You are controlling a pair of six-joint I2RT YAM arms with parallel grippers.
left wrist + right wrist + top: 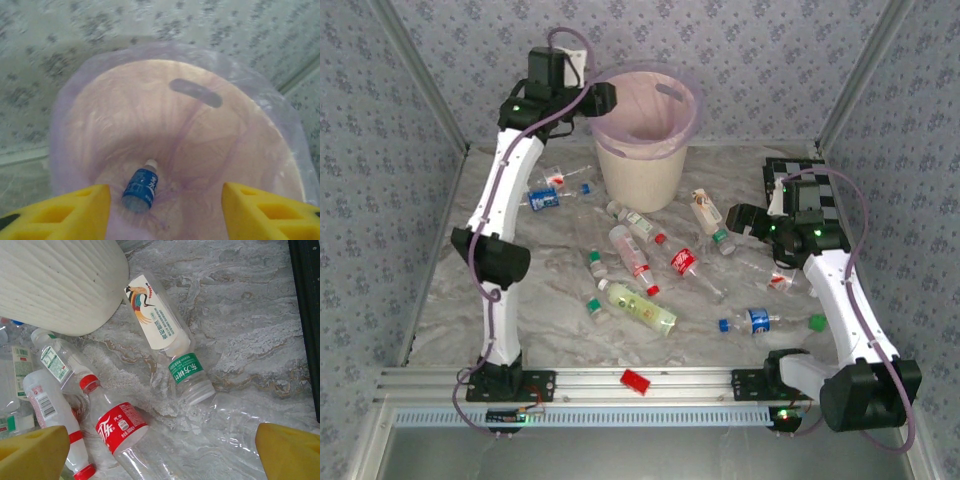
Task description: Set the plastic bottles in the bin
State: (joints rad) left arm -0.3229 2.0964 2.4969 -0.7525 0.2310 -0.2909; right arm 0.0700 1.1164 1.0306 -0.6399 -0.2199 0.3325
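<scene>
The left gripper (165, 196) hangs over the mouth of the bin (95, 130). Its yellow fingers (65, 210) are spread well apart with nothing between them, and only their tips enter the wrist view, cut off by the lower edge. Directly below, on the pink-lined floor, lies a blue-labelled bottle (141, 189) with a pale cap, its base toward the camera and slightly blurred. A dark slot (195, 93) shows through the bag on the far wall. From above, this gripper (601, 98) sits at the bin's (638, 172) left rim, and the floor inside is hard to make out.

The right gripper (162, 440) is also wide open and empty, its yellow tips cropped in the bottom corners of its wrist view. Between them lies a red-labelled bottle (121, 427) with a red cap, its base cut by the frame. Beyond it is a crane-label bottle (167, 335) with a green band. One end reaches the cream bin wall (60, 285), though whether it touches the wall is unclear. To the left, a white bottle (50, 410) is partly covered by the finger, with a clear bottle (57, 360) just beside it. A crumpled clear bottle (235, 425) nearly vanishes against the marbled table (240, 300).

In the top view the right gripper (740, 218) hovers well above the bottles to the right of the bin. More bottles lie scattered between the arms. A chequered board (815, 180) is half hidden behind the right arm, and a red block (636, 381) sits on the near rail.
</scene>
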